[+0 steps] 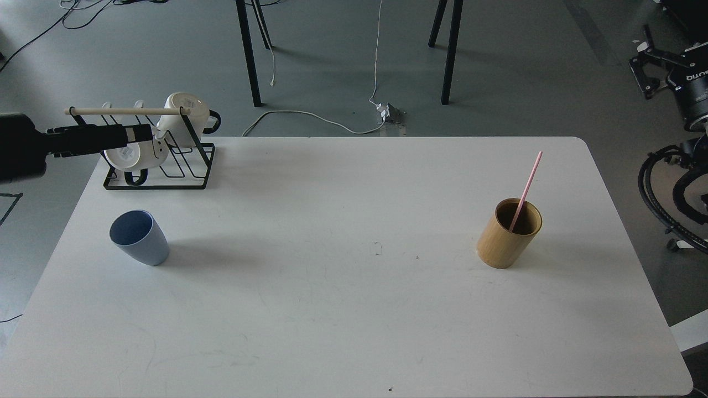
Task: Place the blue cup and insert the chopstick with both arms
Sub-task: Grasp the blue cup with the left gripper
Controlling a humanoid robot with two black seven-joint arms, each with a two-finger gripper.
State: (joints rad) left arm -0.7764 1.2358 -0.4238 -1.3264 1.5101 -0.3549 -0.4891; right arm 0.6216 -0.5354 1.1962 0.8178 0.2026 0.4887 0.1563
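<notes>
The blue cup [138, 238] stands upright on the white table [354, 309] at the left. The pink chopstick [526, 187] leans in the tan bamboo holder [508, 235] at the right. My left gripper [141, 134] reaches in level from the left edge, in front of the mug rack and well behind the cup. It is seen edge-on as one dark bar, so its fingers cannot be told apart. My right gripper [645, 67] is off the table's far right corner, open and empty, far from the holder.
A black wire rack [166, 179] with a pale wooden rod [124, 111] and two white mugs [185, 113] stands at the table's back left corner. Chair legs and cables lie on the floor beyond the table.
</notes>
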